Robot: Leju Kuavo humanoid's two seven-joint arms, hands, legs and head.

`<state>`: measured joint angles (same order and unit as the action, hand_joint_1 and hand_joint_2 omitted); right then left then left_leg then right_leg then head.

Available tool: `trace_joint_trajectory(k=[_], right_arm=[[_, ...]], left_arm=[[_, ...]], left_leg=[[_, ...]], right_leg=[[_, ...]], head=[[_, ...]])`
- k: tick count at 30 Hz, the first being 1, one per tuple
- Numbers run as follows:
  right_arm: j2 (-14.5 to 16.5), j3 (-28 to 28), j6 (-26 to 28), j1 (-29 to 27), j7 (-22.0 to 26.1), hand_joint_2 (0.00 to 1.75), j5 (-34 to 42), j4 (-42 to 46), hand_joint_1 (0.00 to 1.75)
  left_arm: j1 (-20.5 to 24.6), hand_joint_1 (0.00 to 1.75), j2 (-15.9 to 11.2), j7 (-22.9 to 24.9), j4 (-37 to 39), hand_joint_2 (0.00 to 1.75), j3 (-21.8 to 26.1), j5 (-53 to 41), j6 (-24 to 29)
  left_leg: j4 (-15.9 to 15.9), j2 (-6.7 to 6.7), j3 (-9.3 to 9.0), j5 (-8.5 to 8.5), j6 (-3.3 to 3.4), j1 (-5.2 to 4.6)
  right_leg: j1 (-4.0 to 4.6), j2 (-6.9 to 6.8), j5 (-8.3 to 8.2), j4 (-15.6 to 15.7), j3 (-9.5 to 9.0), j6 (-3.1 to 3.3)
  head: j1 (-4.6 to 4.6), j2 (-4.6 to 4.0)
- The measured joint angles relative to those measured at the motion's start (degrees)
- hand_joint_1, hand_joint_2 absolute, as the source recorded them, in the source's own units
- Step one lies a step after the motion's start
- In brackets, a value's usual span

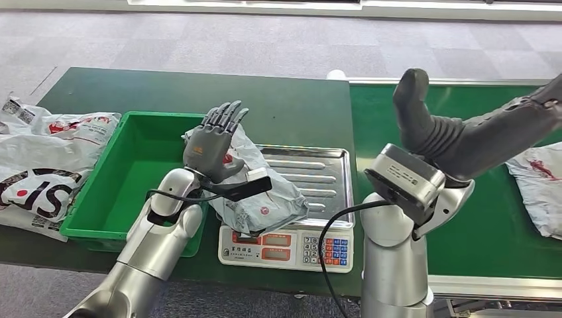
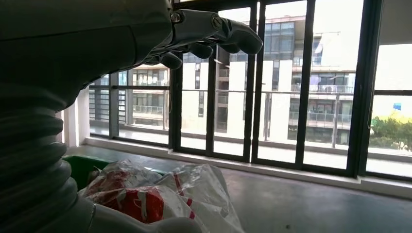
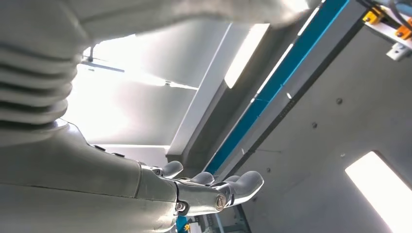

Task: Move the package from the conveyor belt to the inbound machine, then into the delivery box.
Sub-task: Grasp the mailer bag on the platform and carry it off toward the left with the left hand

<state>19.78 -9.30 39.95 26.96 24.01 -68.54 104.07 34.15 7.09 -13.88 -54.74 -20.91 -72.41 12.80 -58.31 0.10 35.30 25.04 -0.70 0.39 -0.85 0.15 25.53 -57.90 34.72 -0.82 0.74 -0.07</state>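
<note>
Green conveyor belt (image 1: pixel 504 225) is seen at the right, a green plastic delivery box (image 1: pixel 126 172) at the left. Between them, a grey crumpled plastic mailer package (image 1: pixel 272 192) lies on the steel-trayed scale (image 1: pixel 318 179). It is judged light, soft and slippery, best pinched at a bunched edge. The left hand (image 1: pixel 211 144) is raised, fingers spread and empty; the right hand (image 3: pixel 214 187) is released too.

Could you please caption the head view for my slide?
Left hand raised open over package on scale, beside green bin.
</note>
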Motion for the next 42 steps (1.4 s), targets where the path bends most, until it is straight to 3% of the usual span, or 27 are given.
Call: trace_joint_trajectory(k=[6, 18, 19, 22, 23, 42], right_arm=[[0.01, 0.84, -0.01, -0.28, -0.95, 1.75, -1.78, -1.54, 0.0], [0.01, 0.93, -0.02, 0.34, -2.69, 1.75, -2.86, -5.27, 0.0], [0.01, 0.93, -0.02, 0.36, -2.73, 1.75, -2.86, -5.43, 0.0], [0.01, 0.93, -0.01, 0.37, -2.78, 1.75, -2.87, -5.79, 0.0], [0.01, 0.93, -0.01, 0.37, -2.79, 1.75, -2.86, -5.88, 0.0], [0.01, 0.93, 0.03, 0.17, -2.16, 1.75, -2.36, -6.17, 0.0]], left_arm=[[3.89, 0.0, -0.04, -1.81, 9.75, 1.75, -0.74, -0.27, -2.67], [9.12, 0.0, -0.03, -4.19, 20.58, 1.75, -2.67, -0.2, -12.65], [9.49, 0.08, -0.03, -4.29, 21.16, 1.75, -2.81, -0.14, -12.83], [10.27, 1.37, -0.04, -4.42, 22.49, 1.75, -3.19, 0.09, -13.29], [10.42, 1.73, -0.04, -4.48, 22.86, 1.75, -3.29, 0.2, -13.43], [11.06, 1.75, -0.16, -6.23, 24.33, 1.75, -3.52, 2.95, -13.66]], left_leg=[[-0.01, -0.03, 0.01, -0.01, 0.0, 0.0], [0.0, -0.07, -0.01, 0.0, 0.0, 0.0], [0.0, -0.07, -0.02, 0.0, 0.0, 0.0], [0.0, -0.08, -0.04, 0.0, 0.0, 0.0], [0.0, -0.08, -0.05, -0.01, 0.01, 0.0], [0.0, -0.08, -0.05, 0.0, -0.01, 0.0]], right_leg=[[0.0, 0.01, -0.01, 0.0, -0.01, 0.0], [0.0, -0.02, 0.01, 0.0, -0.08, -0.01], [0.0, -0.02, 0.01, 0.0, -0.09, -0.01], [0.0, -0.02, 0.01, 0.0, -0.12, -0.01], [0.0, -0.03, 0.01, 0.0, -0.12, -0.01], [0.03, -0.04, 0.01, 0.0, -0.08, 0.0]], head=[[-0.01, 0.0], [0.0, 0.0], [0.0, 0.0], [0.0, 0.0], [0.0, 0.0], [0.0, 0.0]])
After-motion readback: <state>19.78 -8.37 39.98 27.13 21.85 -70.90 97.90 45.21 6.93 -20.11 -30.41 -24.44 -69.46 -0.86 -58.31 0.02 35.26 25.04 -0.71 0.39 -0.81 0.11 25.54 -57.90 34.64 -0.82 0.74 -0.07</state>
